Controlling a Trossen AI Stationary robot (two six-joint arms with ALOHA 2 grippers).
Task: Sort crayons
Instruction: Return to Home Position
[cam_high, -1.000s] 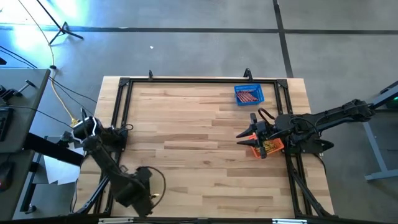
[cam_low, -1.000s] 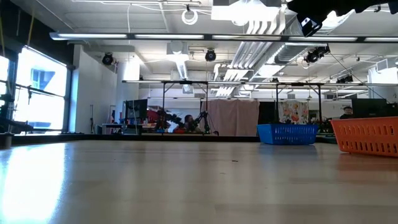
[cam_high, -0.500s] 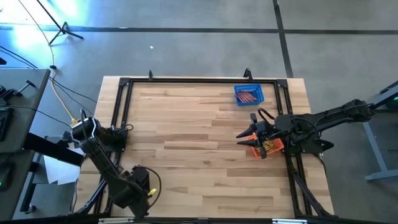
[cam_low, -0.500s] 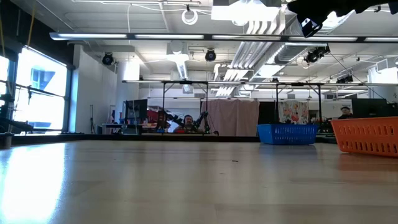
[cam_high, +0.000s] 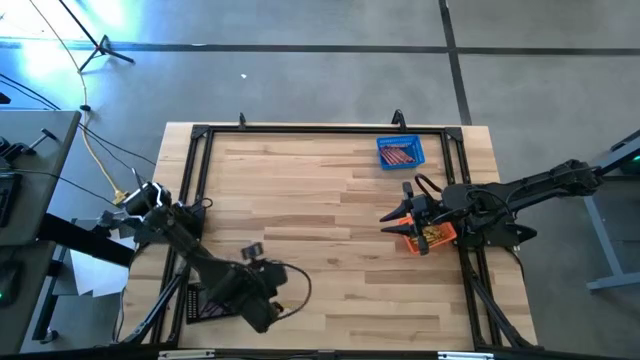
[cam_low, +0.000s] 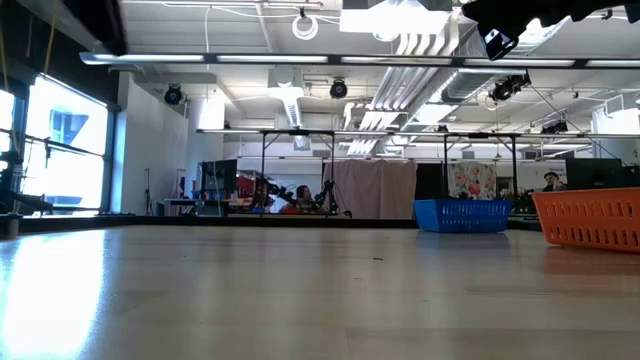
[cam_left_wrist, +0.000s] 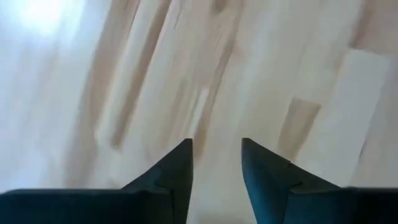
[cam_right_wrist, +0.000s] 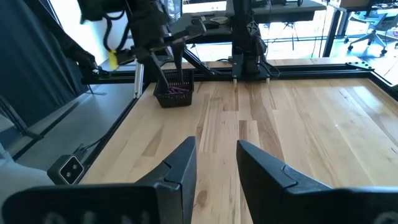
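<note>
Crayons (cam_high: 401, 155) are all sitting in baskets as far as I can see. Red-orange ones are lying in the blue basket (cam_low: 462, 216) near a right-hand corner of the bench (cam_high: 320, 200), yellow ones in the orange basket (cam_low: 590, 222) at the right edge, and purple ones in the black basket (cam_right_wrist: 174, 101) at the left edge. I'm not spotting any loose on the wood in the high view. Left gripper (cam_left_wrist: 216, 144) is hanging over bare bench just beside the black basket, fingers (cam_left_wrist: 177, 171) parted a little and gripping nothing. Right gripper (cam_right_wrist: 214, 144) is hovering over the orange basket's inner side, pointing across the bench, its fingers also a narrow gap apart and empty. I'm reading this as the left arm swinging out toward the middle of the bench, with no pick in progress. Next move is calling for the left arm to carry on that way. The left one needs to be clearing the black basket's rim. There's nothing to release first.
</note>
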